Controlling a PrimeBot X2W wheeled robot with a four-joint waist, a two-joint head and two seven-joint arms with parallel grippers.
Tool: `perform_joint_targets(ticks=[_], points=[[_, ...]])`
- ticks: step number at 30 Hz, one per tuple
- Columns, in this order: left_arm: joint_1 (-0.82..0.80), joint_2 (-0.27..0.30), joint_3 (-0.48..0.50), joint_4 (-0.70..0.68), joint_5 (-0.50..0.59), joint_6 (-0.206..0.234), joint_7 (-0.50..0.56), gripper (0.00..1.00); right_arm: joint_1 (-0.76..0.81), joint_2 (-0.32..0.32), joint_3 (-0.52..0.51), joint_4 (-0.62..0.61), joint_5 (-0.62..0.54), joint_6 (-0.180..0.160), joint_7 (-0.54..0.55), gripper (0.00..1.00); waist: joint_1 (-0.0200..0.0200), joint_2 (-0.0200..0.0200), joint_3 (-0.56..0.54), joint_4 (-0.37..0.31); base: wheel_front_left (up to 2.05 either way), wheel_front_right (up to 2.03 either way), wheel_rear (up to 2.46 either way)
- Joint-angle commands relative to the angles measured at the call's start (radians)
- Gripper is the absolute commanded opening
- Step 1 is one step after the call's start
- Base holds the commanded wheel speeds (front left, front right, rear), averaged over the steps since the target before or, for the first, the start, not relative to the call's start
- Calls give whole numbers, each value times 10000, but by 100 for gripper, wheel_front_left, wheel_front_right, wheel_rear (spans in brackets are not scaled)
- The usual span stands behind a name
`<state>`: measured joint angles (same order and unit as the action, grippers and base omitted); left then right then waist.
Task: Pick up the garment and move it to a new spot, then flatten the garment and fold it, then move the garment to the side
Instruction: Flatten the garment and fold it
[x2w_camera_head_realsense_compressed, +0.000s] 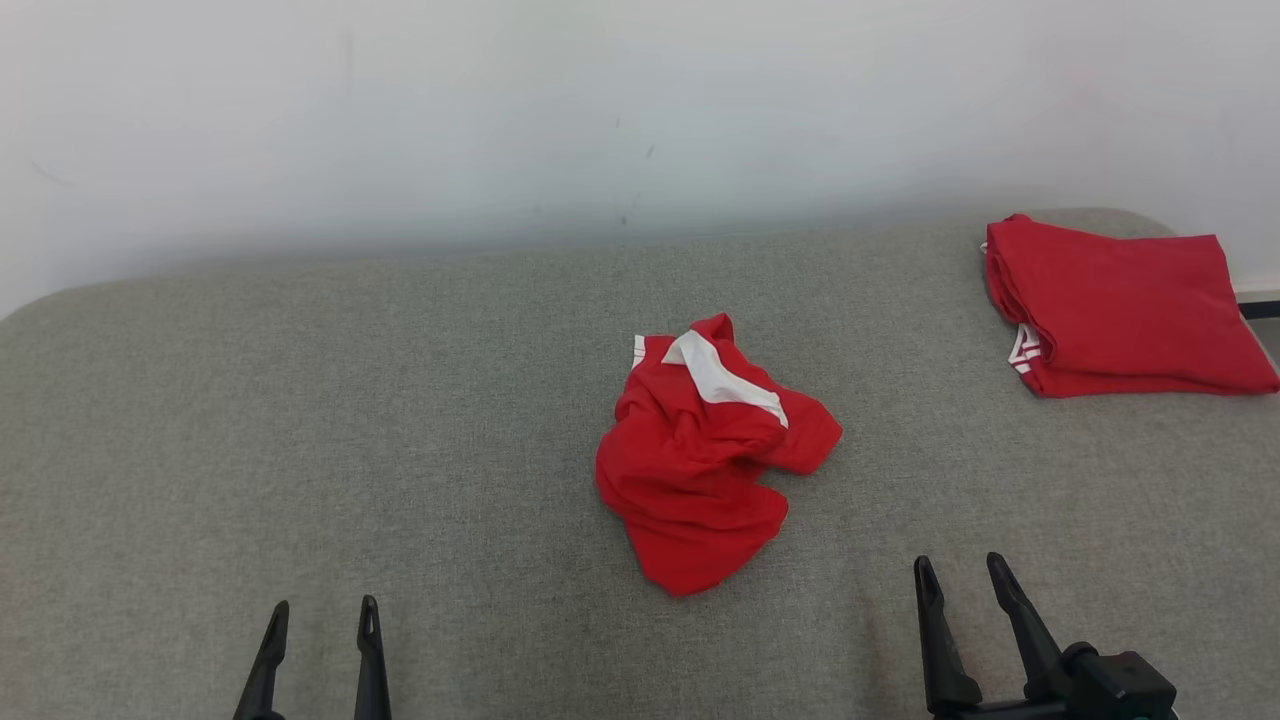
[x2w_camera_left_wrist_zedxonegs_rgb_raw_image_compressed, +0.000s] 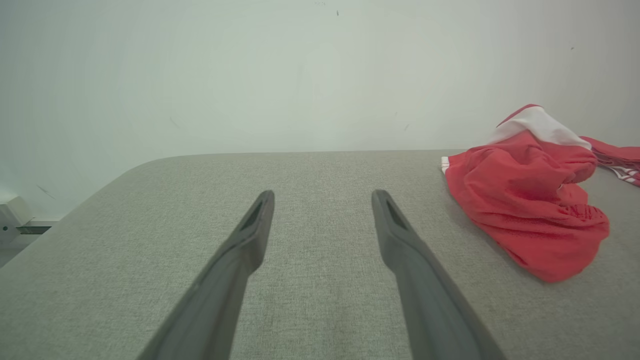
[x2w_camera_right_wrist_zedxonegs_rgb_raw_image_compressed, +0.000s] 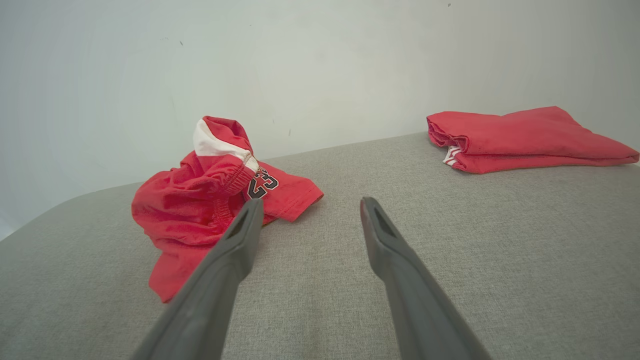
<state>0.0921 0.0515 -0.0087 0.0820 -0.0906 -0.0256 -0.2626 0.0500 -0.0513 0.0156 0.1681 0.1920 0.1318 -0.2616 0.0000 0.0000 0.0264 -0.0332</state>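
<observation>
Left tool (x2w_camera_head_realsense_compressed: 325, 603), right tool (x2w_camera_head_realsense_compressed: 958, 560): fingers apart, empty. Crumpled garment (x2w_camera_head_realsense_compressed: 700, 470) ahead, between them; folded red pile (x2w_camera_head_realsense_compressed: 1120, 310) beyond right tool.

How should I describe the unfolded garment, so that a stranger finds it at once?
Start from the grey padded table against the white wall. Near its middle lies a crumpled red garment with a white band. The other red garment, at the far right, is neatly folded; this one is a loose heap.

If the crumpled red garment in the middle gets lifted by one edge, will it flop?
Likely flops and unfurls: the crumpled garment lies in loose soft folds. Probably light, being thin mesh. The textured grey surface may resist sliding.
</observation>
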Motion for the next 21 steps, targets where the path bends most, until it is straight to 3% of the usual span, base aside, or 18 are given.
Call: perform_joint_targets(ticks=[1, 11, 21], points=[[-56, -19, -30, 25, 5, 4, -29, 100, 47, 23, -1, -1, -17, -28, -43, 100, 0, 0, 4, -5, 0, 0, 0], [-330, -19, -344, 99, -51, -56, -29, 100, -386, 0, 253, 21, -298, -28, -43, 100, 0, 0, 197, 261, 0, 0, 0], [-634, -18, -597, 199, -253, -6, -29, 100, -1683, -710, 731, 846, -360, -28, -42, 100, 0, 0, 661, 1019, 0, 0, 0]])
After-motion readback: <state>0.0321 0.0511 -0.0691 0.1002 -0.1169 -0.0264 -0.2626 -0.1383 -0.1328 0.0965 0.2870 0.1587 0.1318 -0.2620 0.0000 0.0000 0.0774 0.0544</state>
